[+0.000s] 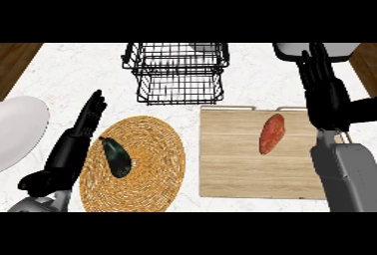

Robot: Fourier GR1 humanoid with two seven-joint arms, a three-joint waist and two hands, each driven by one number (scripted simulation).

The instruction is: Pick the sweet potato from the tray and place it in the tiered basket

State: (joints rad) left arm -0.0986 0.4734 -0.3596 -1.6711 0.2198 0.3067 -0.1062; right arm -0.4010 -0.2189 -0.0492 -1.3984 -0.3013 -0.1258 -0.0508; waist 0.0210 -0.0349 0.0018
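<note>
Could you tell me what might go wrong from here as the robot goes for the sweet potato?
The orange sweet potato lies untouched on the pale wooden tray, and the open right hand is raised beyond it, so it must come back and could nudge it into rolling. The black wire tiered basket has narrow tiers, and the long vegetable might catch on the wires. The dark eggplant on the woven round mat could be mistaken for the target.

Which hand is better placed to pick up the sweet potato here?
The right hand: it is open just beside the wooden tray where the sweet potato lies. The left hand is across the woven mat, next to the eggplant.
</note>
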